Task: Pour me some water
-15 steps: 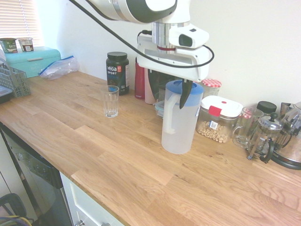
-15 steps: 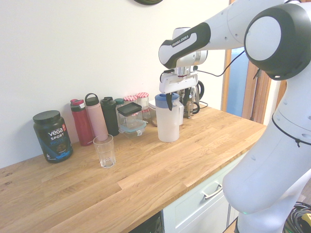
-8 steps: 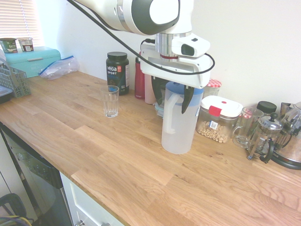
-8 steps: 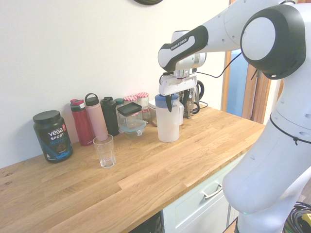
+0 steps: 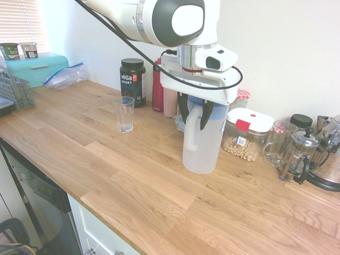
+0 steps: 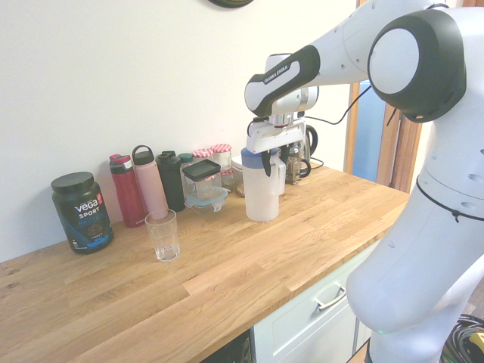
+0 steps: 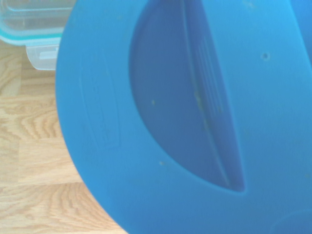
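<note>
Room: kitchen, pale wall, long wooden desk [image 5: 133, 175] with white drawers under its front edge.
Water: inside the tall frosted jug [image 5: 203, 141], standing upright on the desk just in front of the row of containers along the wall; the level inside is too faint to read.
Jug lid: blue lid [image 7: 195, 117] fills the wrist view, seated on the jug.
Handle: white side handle [image 5: 192, 127] faces the front edge of the desk in the first exterior view.
Jaws: gripper [image 5: 193, 112] points straight down over the jug top, fingers set either side of the upper handle, part-way drawn in; whether they press the handle yet, cannot tell.
Step in hand (judged): taking hold of the handle before any lift.
Doing it well: pinch the handle high, near the lid, squarely across it, so the jug hangs plumb and does not swing; clamp fully before lifting; raise straight up to clear the neighbours.
Glass: clear, empty-looking drinking glass [image 5: 125, 114] stands well apart from the jug, nearer the window end.
Neighbours: food box [image 5: 248, 134] with red clasp just beside the jug; red bottle [image 6: 126, 190] and pink bottle [image 6: 151, 185] by the wall; dark tub [image 5: 133, 81] behind the glass.
Risk (judged): a loose pinch lets the jug tilt and knock the box.
</note>
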Tool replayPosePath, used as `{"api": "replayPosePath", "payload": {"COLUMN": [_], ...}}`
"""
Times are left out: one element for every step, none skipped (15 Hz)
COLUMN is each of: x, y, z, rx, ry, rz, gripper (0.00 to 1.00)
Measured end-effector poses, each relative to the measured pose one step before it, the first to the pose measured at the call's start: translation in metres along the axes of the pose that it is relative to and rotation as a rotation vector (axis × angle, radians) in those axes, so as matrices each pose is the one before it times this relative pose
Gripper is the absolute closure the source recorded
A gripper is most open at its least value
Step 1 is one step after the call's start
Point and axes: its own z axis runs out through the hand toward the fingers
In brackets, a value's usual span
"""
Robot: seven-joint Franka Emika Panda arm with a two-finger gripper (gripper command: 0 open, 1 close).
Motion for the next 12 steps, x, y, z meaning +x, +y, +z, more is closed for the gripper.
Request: {"api": "replayPosePath", "payload": {"x": [-0.00021, -0.00048, -0.0003, 0.00001, 0.00002, -0.00002, -0.00005, -0.00002, -0.00004, -0.00008, -0.00022, -0.00053], "y": [0.00026, 0.00029, 0.00019, 0.00004, 0.00005, 0.0001, 0.0001, 0.00007, 0.00006, 0.00009, 0.00022, 0.00049], "z": [0.00063, 0.0011, 0.00069, -0.00003, -0.00005, -0.00044, -0.00057, -0.00026, -0.00014, -0.00032, -0.00086, -0.00241], "rx": [-0.00137, -0.00165, -0.00125, -0.00061, -0.0007, -0.00038, -0.00008, -0.00025, -0.00038, -0.00032, 0.00024, 0.00173], "ry": [-0.00074, -0.00181, -0.0009, 0.00048, 0.00058, 0.00126, 0.00135, 0.00069, 0.00019, 0.00044, 0.00059, 0.00192], "rz": [-0.00035, -0.00035, -0.0004, -0.00047, -0.00056, -0.00064, -0.00052, -0.00037, -0.00028, -0.00035, -0.0001, 0.00014], "gripper": [1.0, 1.0, 1.0, 1.0, 1.0, 1.0, 1.0, 1.0, 1.0, 1.0, 1.0, 1.0]}}
